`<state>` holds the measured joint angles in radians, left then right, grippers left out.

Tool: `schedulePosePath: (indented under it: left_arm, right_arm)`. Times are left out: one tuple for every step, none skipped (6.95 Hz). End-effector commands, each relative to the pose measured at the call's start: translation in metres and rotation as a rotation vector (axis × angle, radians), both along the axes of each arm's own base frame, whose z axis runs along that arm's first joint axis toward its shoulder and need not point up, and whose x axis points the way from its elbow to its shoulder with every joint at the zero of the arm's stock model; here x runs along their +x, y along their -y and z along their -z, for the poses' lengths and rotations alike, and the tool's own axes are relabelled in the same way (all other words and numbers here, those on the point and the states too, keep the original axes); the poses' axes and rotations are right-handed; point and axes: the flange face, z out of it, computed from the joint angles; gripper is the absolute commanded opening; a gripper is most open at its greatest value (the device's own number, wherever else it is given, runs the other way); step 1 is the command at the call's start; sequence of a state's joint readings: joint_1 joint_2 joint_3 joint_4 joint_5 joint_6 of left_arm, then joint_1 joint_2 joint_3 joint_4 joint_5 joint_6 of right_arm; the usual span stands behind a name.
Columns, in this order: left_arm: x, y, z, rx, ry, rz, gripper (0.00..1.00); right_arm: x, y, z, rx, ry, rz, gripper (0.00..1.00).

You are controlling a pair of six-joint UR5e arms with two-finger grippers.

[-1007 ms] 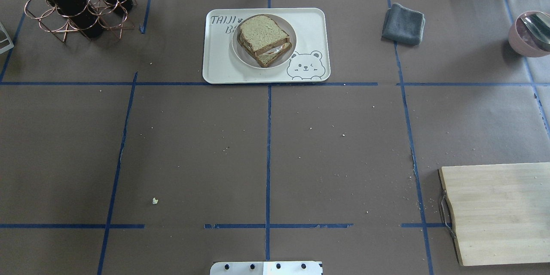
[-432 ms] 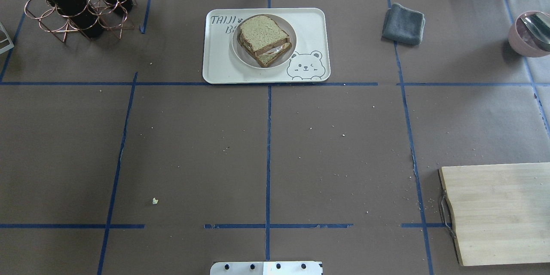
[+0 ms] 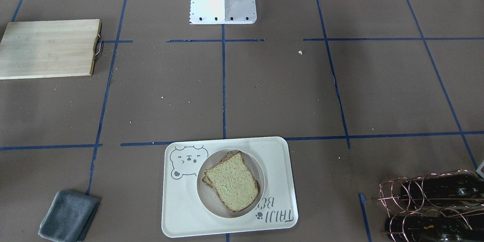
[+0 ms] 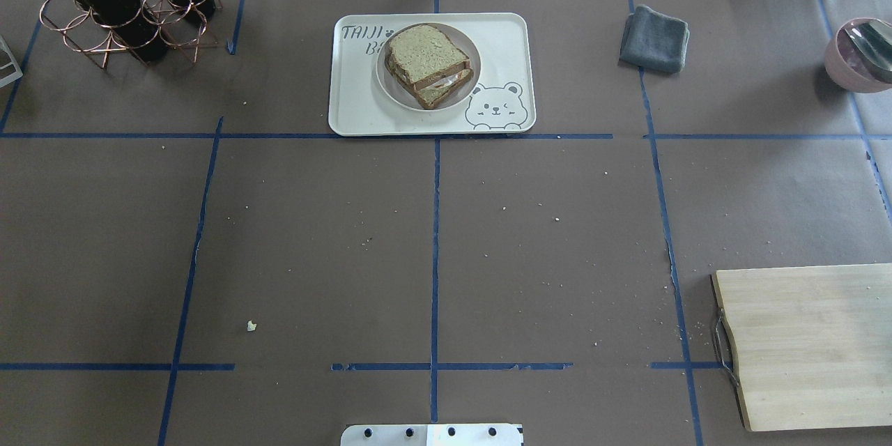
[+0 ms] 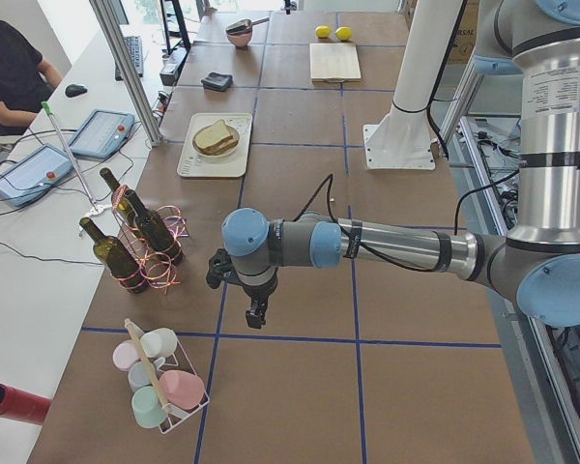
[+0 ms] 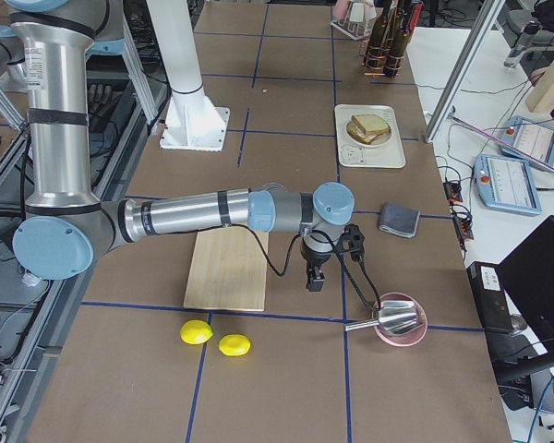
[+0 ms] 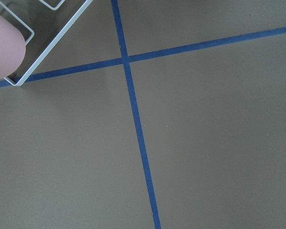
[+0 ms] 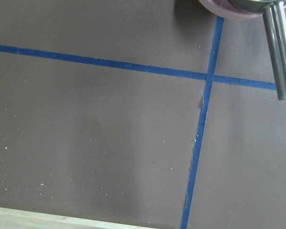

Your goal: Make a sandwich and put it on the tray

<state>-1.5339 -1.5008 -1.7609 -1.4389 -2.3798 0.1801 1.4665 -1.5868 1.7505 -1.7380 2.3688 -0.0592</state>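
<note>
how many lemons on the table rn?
2. The first lemon and the second lemon lie side by side on the table, just past the cutting board, at the robot's right end. Both lie outside the overhead view.

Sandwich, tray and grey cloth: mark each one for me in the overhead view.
sandwich [image 4: 424,54], overhead exterior view, crumb of the top bread slice.
tray [image 4: 505,49], overhead exterior view, bare floor to the right of the plate.
grey cloth [image 4: 655,39], overhead exterior view, middle of the folded top.

The left arm [image 5: 396,246] and right arm [image 6: 194,210] are extending horizontally, with the left end effector [image 5: 256,315] and right end effector [image 6: 314,279] pointing downward.
</note>
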Motion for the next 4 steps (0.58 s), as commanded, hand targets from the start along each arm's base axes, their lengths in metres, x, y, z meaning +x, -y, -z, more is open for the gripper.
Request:
schedulePosePath:
  left_arm:
    - [0.0,0.005,0.0015,0.004,0.002,0.0,1.0]
    - [-0.0002,0.0057,0.002,0.005,0.005,0.0,1.0]
    - [-0.0003,0.0064,0.0026,0.007,0.006,0.0,1.0]
    - [-0.0003,0.0078,0.0039,0.01,0.008,0.0,1.0]
  right_arm:
    - [0.0002,-0.0005,-0.003,-0.008,-0.003,-0.001,1.0]
    - [0.0005,0.0003,-0.0026,-0.002,-0.008,0.001,1.0]
    - [0.0007,0.0003,-0.0027,-0.001,-0.01,0.003,1.0]
    - [0.0007,0.0003,-0.0027,-0.002,-0.01,0.002,1.0]
